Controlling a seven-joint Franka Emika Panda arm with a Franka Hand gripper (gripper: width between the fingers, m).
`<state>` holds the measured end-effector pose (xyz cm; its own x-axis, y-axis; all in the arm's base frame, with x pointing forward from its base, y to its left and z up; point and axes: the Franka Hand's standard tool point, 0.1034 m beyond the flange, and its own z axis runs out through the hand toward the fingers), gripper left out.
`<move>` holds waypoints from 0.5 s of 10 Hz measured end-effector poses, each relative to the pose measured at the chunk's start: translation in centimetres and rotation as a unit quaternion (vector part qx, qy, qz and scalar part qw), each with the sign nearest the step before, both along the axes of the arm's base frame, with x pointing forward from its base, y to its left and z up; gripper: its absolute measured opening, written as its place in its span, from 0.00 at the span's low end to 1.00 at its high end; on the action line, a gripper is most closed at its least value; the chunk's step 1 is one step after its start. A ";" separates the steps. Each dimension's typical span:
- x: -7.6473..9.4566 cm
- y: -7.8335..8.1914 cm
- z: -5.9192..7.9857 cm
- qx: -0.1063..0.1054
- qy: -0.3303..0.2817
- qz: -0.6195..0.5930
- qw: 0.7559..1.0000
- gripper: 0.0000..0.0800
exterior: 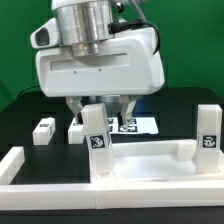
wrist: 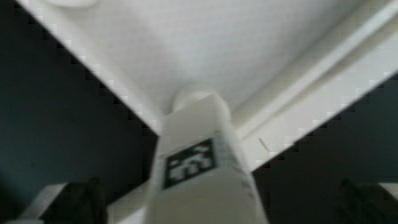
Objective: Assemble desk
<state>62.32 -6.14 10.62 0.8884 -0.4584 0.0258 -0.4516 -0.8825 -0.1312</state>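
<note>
The white desk tabletop panel (exterior: 150, 162) lies at the front, rim up. One tagged leg block (exterior: 95, 130) stands upright at its corner on the exterior view's left, and a second leg (exterior: 207, 132) stands at the right corner. My gripper (exterior: 100, 108) hangs just above and behind the left leg, its fingers (exterior: 77, 106) spread wide, open and empty. In the wrist view the leg (wrist: 199, 150) rises between my dark fingertips (wrist: 75, 202) with a gap on each side, and the panel (wrist: 231, 50) lies beyond it. My gripper (wrist: 217, 208) touches nothing.
Two loose leg blocks (exterior: 43, 131) (exterior: 76, 129) lie on the black table at the exterior view's left. The marker board (exterior: 135, 125) lies behind the gripper. White border rails (exterior: 20, 165) run along the left and front.
</note>
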 end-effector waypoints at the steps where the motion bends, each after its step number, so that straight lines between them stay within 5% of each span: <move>1: 0.0 -0.4 0.0 -0.005 -0.004 0.040 0.999 0.81; 4: 0.1 -0.4 0.0 -0.005 -0.006 0.048 0.999 0.77; 5: 0.1 -0.3 0.0 -0.004 -0.005 0.040 0.999 0.55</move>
